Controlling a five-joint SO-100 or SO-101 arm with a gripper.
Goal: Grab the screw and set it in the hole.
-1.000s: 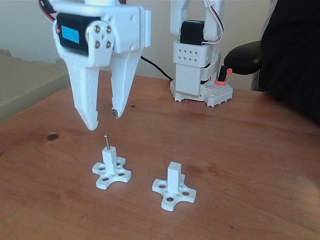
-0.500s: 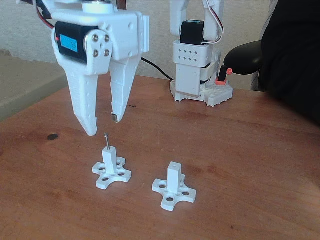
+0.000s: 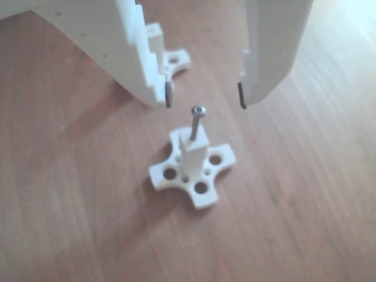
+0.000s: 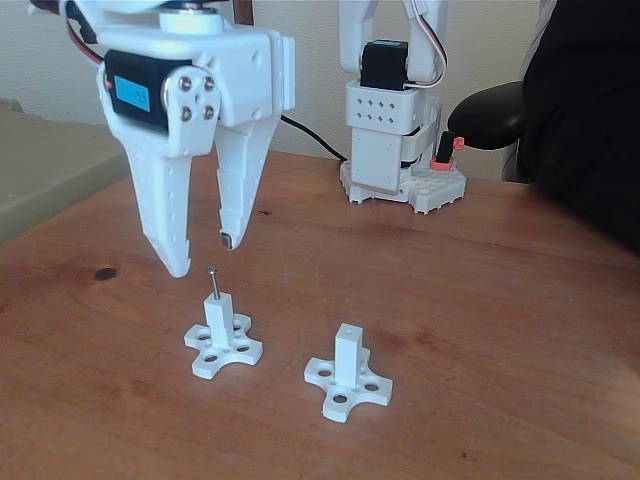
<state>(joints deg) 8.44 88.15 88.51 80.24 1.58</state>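
A thin dark screw stands upright in the hole on top of the left white post with a cross-shaped base. My white gripper hangs open just above it, one fingertip on each side of the screw head and touching nothing. In the other view the screw rises from the post below the open gripper. To the right, a second white post shows its empty hole.
The arm's white base stands at the back of the wooden table. A person's dark sleeve fills the right edge. A small dark spot lies on the table at the left. Another cross base sits behind the fingers.
The open gripper has come down a little, closer to the screw head. The screw and both posts have not moved.
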